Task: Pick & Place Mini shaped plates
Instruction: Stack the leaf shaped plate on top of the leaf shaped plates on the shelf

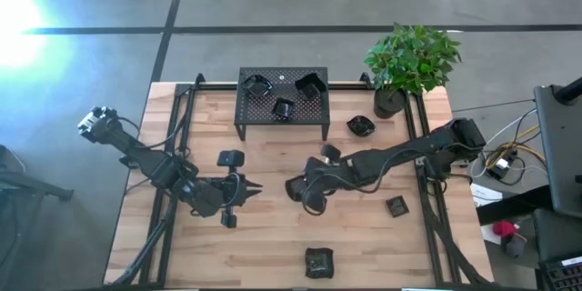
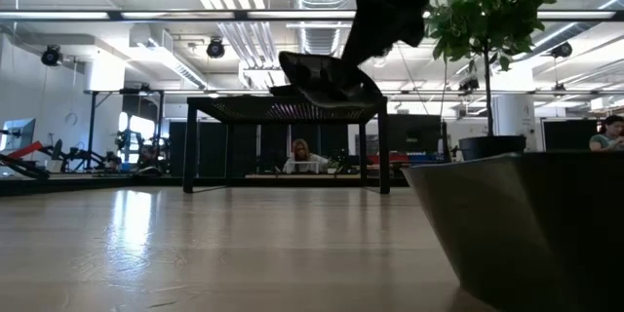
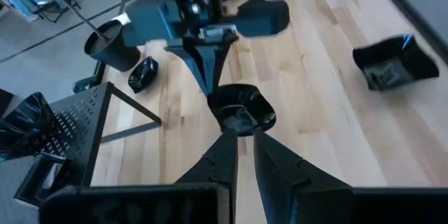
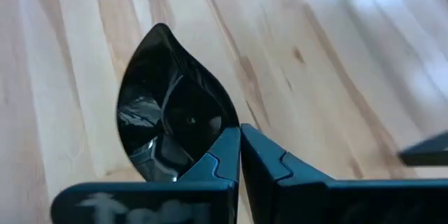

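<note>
The left arm reaches in from the tabletop's left side, its left gripper (image 1: 255,185) pointing toward the middle, fingers (image 3: 225,155) nearly together with a narrow gap and nothing between them. The right arm stretches from the right side, bent at the elbow; its right gripper (image 1: 296,188) is clamped on a leaf-shaped plate (image 4: 171,115), raised off the tabletop.

Bare tabletop (image 1: 264,245) lies open along the front, save one small plate (image 1: 318,262). At the back the rack (image 1: 282,109) and plant pot (image 1: 389,102) block passage. Both claws crowd the middle, tips near.
</note>
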### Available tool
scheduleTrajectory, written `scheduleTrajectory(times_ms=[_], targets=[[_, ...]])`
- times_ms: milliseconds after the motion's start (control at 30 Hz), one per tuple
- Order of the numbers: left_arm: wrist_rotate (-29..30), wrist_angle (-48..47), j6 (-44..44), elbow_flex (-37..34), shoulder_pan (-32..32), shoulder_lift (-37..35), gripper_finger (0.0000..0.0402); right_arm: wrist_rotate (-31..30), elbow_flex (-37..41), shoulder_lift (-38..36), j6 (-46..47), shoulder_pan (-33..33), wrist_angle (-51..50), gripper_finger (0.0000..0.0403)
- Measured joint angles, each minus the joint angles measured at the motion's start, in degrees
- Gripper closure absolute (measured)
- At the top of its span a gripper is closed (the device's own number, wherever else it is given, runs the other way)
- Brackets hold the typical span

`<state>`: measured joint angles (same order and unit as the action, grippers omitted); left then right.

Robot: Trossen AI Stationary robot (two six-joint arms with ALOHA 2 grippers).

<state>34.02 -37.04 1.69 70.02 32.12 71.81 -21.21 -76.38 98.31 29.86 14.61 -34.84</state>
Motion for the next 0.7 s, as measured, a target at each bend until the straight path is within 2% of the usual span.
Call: scheduleTrajectory(times_ms=[567, 700], targets=[[0.57, 0.19, -3.87, -0.12, -0.15, 4.86, 0.0357, -2.64, -2.18, -0.03, -6.55, 0.00, 2.74, 0.0395], [0.59, 0.24, -10.74, -0.63, -0.15, 7.19, 0.0357, -2.99, -2.18, -0.06, -7.56, -0.04, 2.85, 0.0395]])
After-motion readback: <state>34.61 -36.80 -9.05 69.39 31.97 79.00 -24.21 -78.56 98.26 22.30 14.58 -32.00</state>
